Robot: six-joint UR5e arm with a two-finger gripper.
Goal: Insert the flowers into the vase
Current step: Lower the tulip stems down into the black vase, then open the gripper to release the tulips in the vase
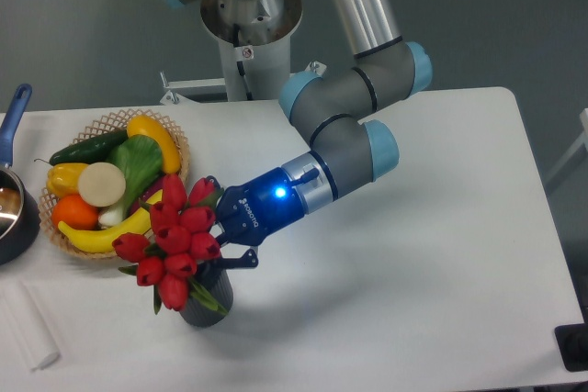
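The arm (354, 126) is reaching down and leftward over the white surface (413, 254), its fingers (223, 238) hidden behind the flowers (175, 240), so their grip cannot be told. The red tulips are leaning left, sitting in the dark vase (209, 302) just below the fingers.

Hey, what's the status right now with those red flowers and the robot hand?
End effector at the flowers, grip hidden behind the blooms. Flowers sitting over the vase, stems apparently inside. Fruit basket close on the left, not blocking.

Flowers (175, 245) in vase (209, 305), right of basket (175, 140)
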